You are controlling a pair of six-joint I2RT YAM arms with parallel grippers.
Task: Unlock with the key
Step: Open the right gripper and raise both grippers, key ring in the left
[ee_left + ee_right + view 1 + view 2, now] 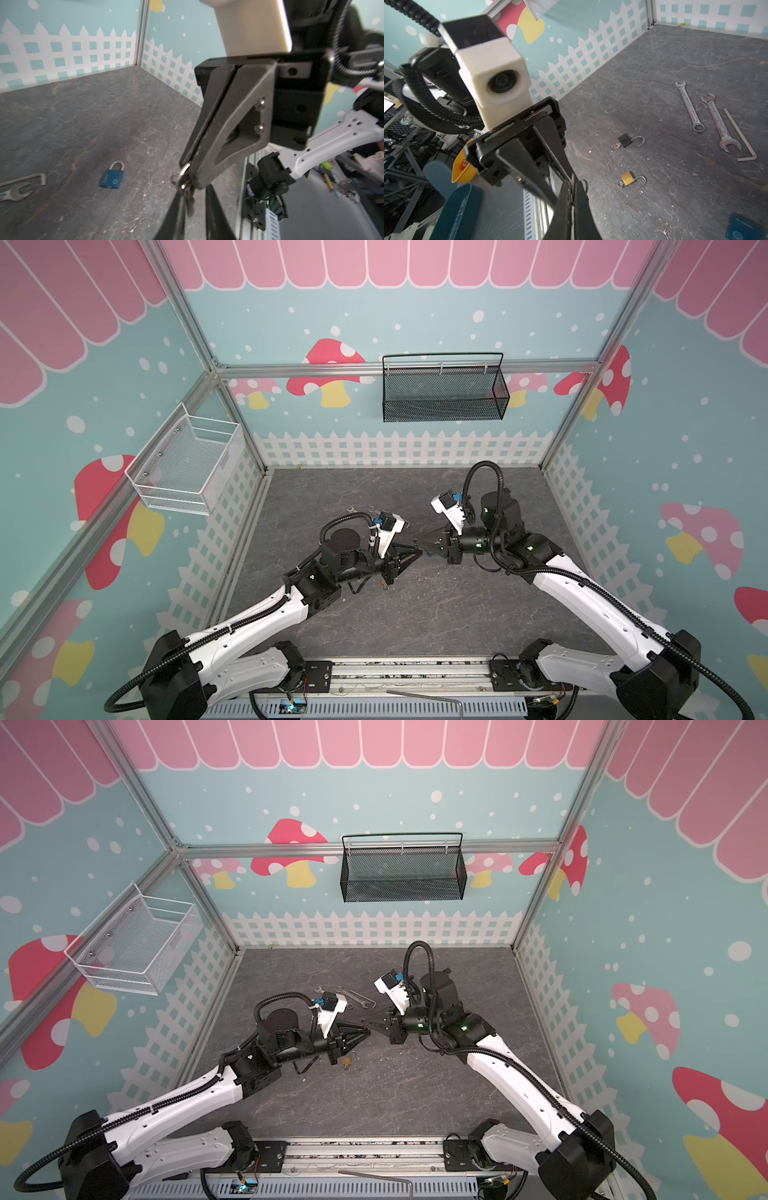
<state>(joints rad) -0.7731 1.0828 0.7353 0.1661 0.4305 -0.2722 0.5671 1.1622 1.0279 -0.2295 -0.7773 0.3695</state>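
My two grippers meet tip to tip above the middle of the floor in both top views. The right gripper [572,185] is shut on the small silver key [190,199], whose ring [184,175] hangs at the tips. The left gripper [196,191] stands open, its two fingers on either side of the key with a gap showing. A blue padlock [112,179] lies flat on the grey floor with its shackle shut, apart from both grippers. In a top view the left gripper [415,552] and right gripper [422,544] touch noses.
A brass padlock [628,178] and a black padlock [625,140] lie open, each with a key in it. Two wrenches [689,106] and a hex key [740,135] lie further back. A white basket [187,464] and a black basket [442,387] hang on the walls.
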